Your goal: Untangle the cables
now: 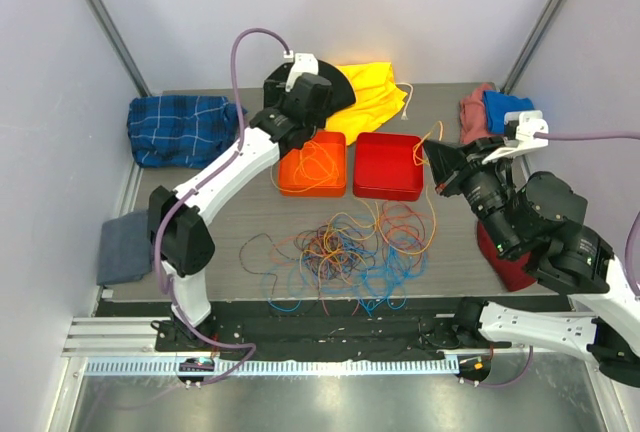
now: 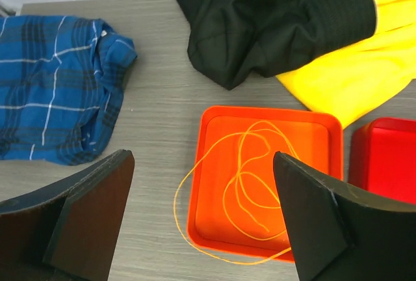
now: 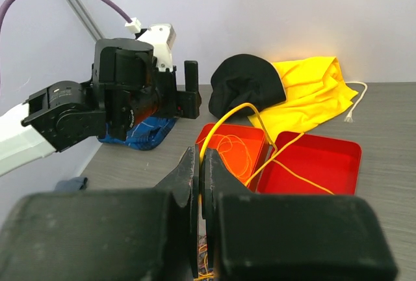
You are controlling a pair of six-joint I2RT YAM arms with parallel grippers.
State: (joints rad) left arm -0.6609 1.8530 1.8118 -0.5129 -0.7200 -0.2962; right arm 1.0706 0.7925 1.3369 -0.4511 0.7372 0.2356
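Now left fingers (image 2: 84, 216) wide, empty, above orange tray (image 2: 260, 109) — right fingers (image 3: 186, 178) tight on yellow cable (image 3: 224, 116).

No text, label, brand, number or sign can be read in any of the three views.

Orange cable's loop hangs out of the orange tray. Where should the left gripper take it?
Take the orange cable at the widest part of the loop lying on the table outside the tray's rim. Probably best to come straight down with the open left gripper, jaws across the strand: there it lies flat and alone.
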